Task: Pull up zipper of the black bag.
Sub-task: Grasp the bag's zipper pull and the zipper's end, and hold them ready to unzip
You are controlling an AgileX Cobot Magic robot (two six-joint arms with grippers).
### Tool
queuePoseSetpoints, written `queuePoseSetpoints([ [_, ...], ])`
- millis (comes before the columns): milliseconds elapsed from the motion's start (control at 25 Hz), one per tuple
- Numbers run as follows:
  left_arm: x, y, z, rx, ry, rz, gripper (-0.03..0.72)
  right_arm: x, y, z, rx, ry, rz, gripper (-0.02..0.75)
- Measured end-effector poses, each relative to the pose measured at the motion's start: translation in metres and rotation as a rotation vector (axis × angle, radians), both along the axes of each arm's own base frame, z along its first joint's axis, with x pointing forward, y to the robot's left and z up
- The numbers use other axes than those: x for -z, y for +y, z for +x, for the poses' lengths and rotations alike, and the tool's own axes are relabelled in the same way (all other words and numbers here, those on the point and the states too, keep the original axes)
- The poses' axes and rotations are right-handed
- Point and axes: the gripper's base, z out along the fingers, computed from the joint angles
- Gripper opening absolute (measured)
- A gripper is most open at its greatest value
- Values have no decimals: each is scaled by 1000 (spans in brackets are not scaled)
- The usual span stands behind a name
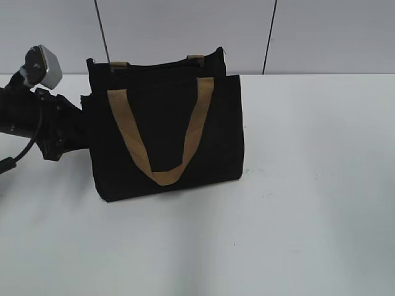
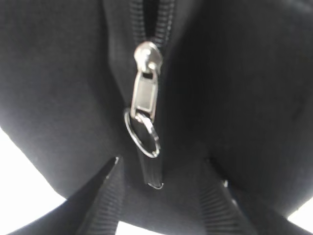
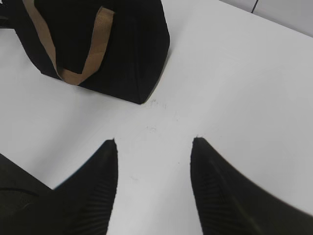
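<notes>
Exterior view faces the black bag (image 1: 166, 129) frontally; left wrist sits close against it, right wrist looks down from farther off.

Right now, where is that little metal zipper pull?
In the left wrist view the zipper pull hangs mid-frame on the black bag, just ahead of the left claw, whose open fingers flank it without touching.

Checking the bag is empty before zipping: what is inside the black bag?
Cannot tell. The black bag shows only its fabric outside; in the left wrist view the zipper has an open gap above it, but that gap is dark.
</notes>
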Motion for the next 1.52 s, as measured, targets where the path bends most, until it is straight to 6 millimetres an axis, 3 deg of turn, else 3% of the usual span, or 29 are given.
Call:
queuePoseSetpoints([
  [320, 22, -2, 4, 9, 40, -21, 378, 0, 0, 0, 0, 1, 0, 379],
  [1000, 19, -3, 9, -26, -9, -71, 372, 0, 0, 0, 0, 1, 0, 379],
  [1320, 34, -3, 10, -31, 36, -77, 360, 0, 0, 0, -1, 2, 0, 379],
  [1400, 34, -3, 10, -36, 36, -82, 334, 0, 0, 0, -1, 2, 0, 379],
  [1520, 34, -3, 10, -35, 36, -81, 211, 0, 0, 0, -2, 3, 0, 379],
])
